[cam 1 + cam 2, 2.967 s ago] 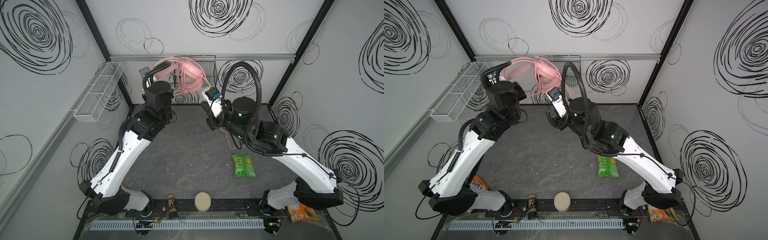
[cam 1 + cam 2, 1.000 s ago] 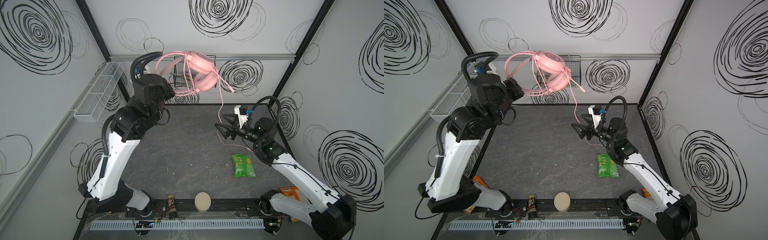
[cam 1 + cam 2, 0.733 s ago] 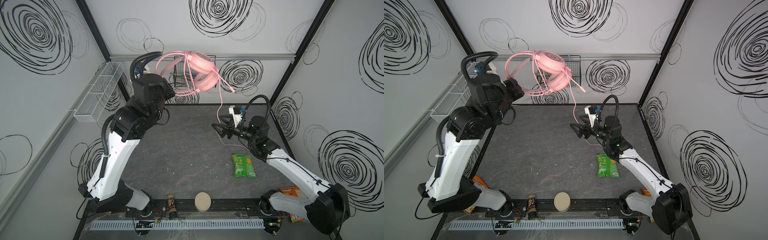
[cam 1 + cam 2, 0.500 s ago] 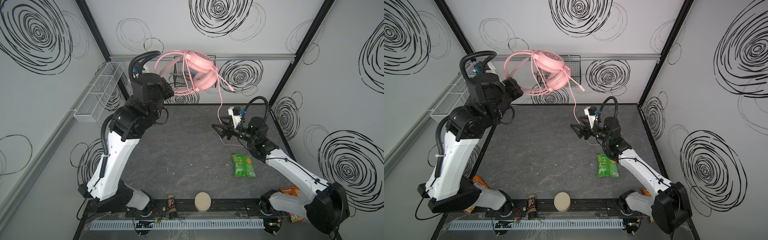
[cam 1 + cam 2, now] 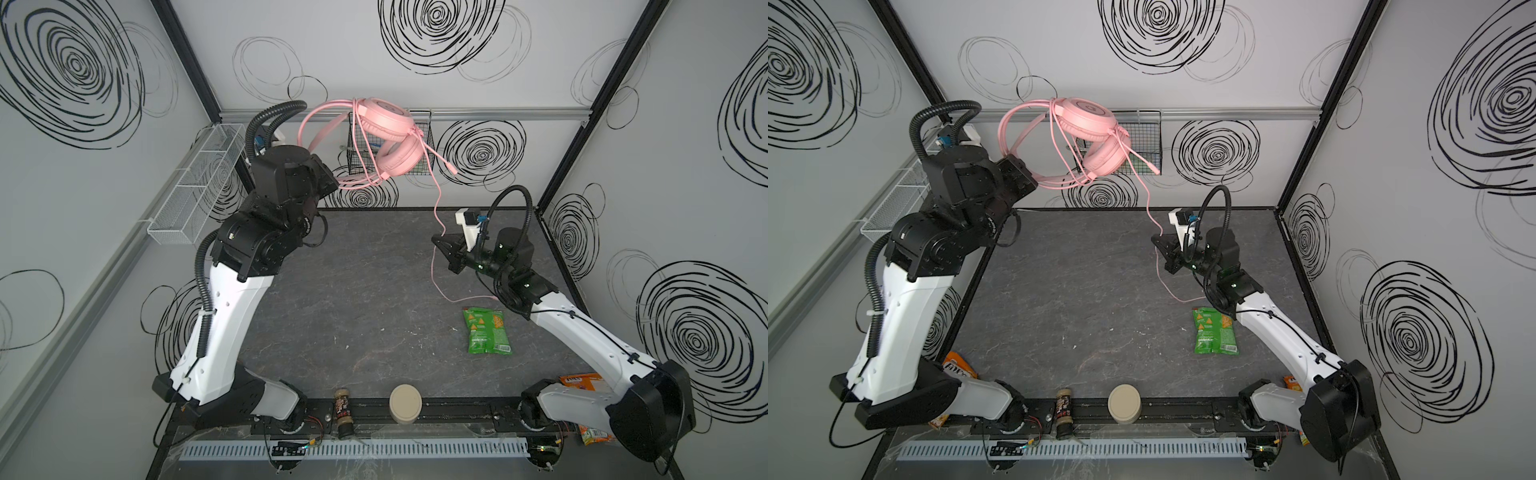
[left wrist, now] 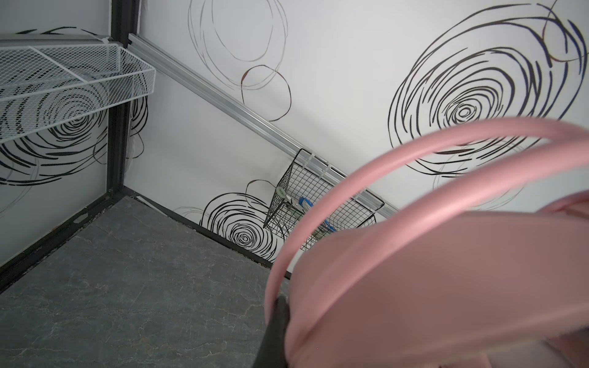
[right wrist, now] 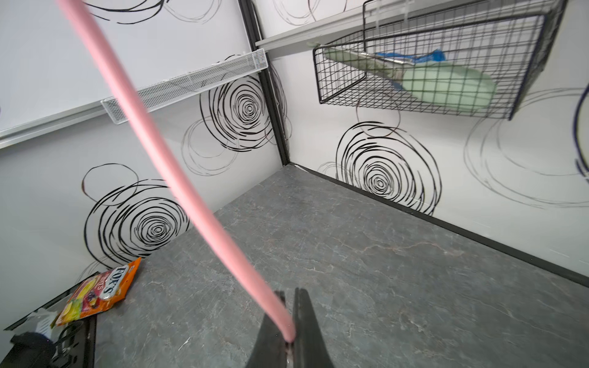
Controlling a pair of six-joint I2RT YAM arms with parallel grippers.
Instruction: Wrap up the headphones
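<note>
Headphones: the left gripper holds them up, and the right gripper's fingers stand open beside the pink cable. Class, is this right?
No. The right gripper has its fingers shut on the cable, as the right wrist view shows; the left gripper does hold the headphones up.

Flat on the grey counter's [image 5: 353, 299] right side, a green snack bag [image 5: 485, 330]. At the front edge, a small brown jar [image 5: 343, 409] near a round beige lid [image 5: 405, 402]. On the walls, a black wire basket [image 7: 341, 86] and white mesh shelf [image 5: 195, 187].
</note>
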